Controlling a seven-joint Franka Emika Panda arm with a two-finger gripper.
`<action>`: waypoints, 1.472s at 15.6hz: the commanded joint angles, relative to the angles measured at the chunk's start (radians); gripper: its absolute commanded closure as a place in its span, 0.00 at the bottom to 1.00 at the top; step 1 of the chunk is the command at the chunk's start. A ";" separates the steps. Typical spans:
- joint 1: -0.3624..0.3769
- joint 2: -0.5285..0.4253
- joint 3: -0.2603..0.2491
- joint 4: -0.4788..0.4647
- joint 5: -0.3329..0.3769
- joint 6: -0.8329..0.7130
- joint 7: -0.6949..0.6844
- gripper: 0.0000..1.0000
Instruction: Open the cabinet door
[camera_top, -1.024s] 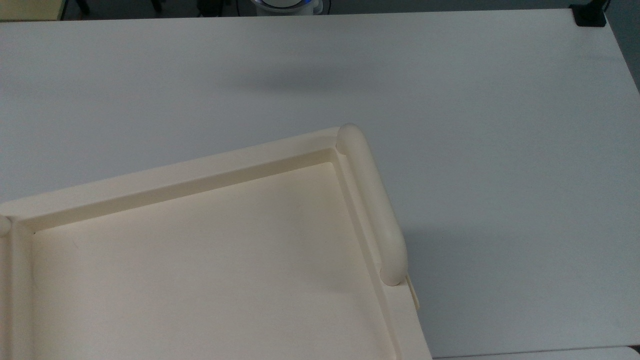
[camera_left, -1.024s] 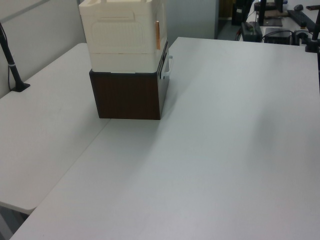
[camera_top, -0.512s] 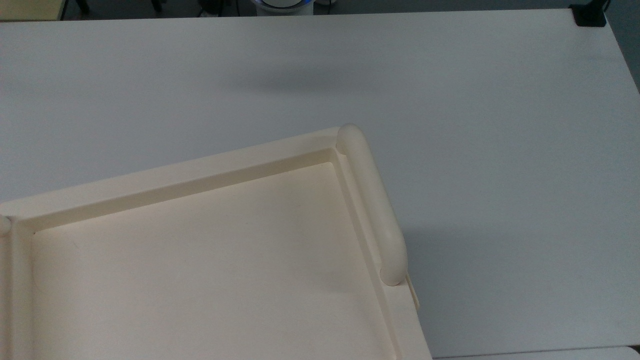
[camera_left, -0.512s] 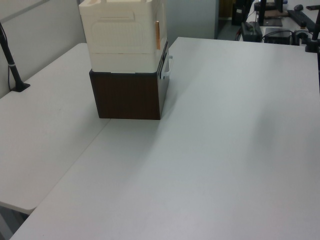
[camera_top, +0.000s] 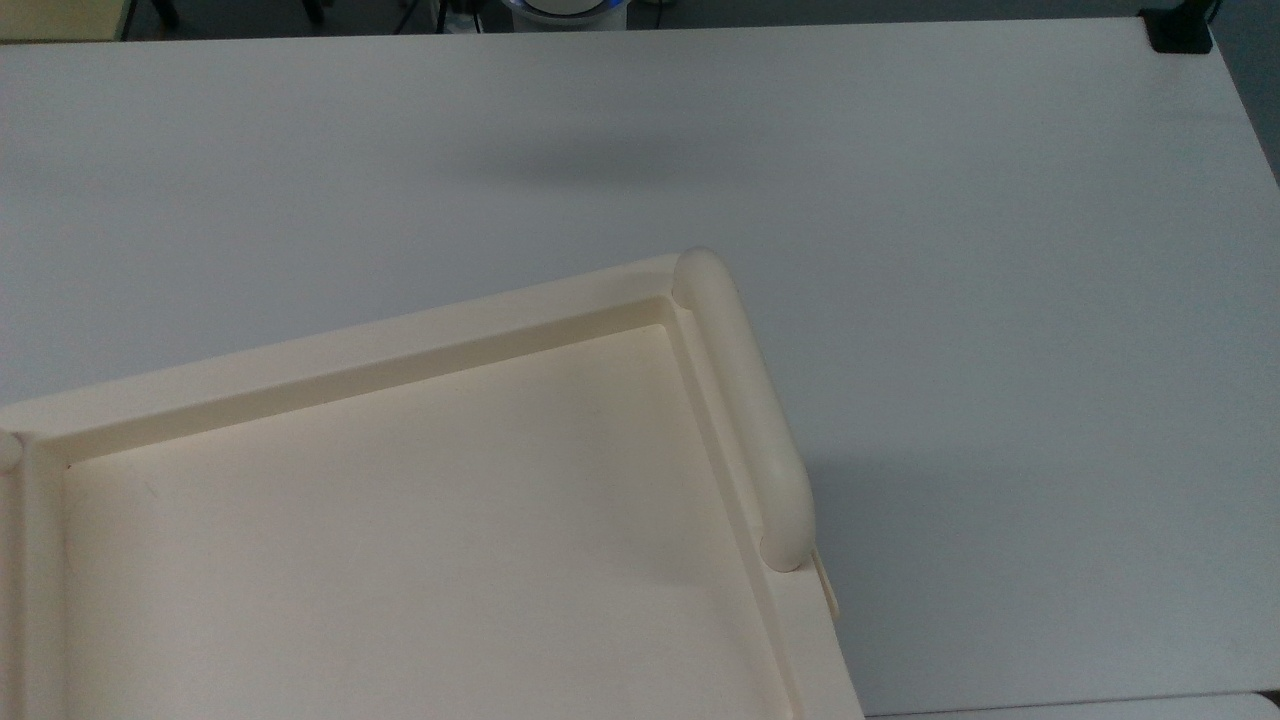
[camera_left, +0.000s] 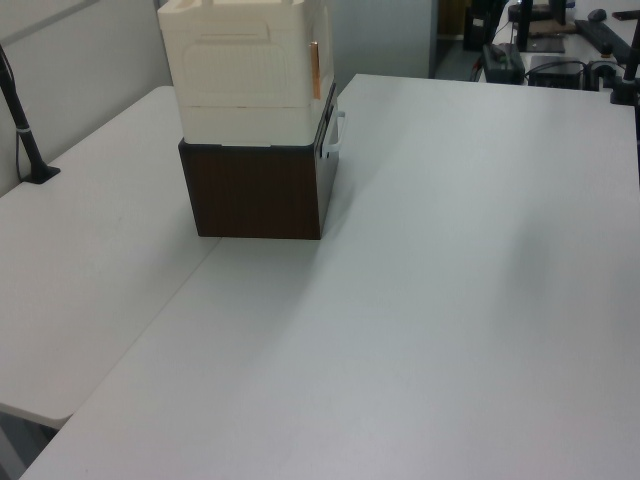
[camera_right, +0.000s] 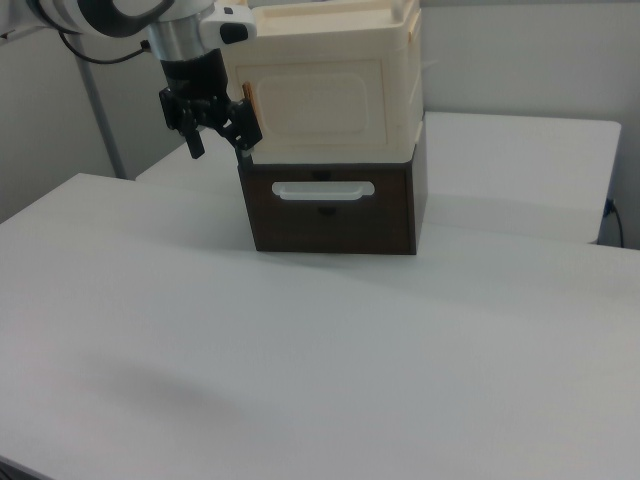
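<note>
Jaws spread apart, nothing between them: gripper (camera_right: 216, 138) hangs at the right view's left, just beside the cream cabinet's front corner. Cabinet door (camera_right: 322, 98), cream panel with raised border, sits flush on the cabinet front above a dark brown drawer unit (camera_right: 330, 208) with white handle (camera_right: 323, 189). No legible writing or labels. White table (camera_right: 300, 360) beneath.

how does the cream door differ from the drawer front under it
In the right view the door is cream, the drawer front dark brown. The door shows a raised rounded border; the drawer front carries a white bar handle. The door sits above the drawer front. Both face the same way and look shut.
</note>
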 joint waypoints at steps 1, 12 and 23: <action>0.017 -0.003 -0.008 -0.017 -0.001 0.028 -0.020 0.00; 0.018 0.078 0.044 -0.012 0.027 0.358 -0.160 0.00; 0.044 0.158 0.076 -0.012 0.292 0.754 -0.174 0.36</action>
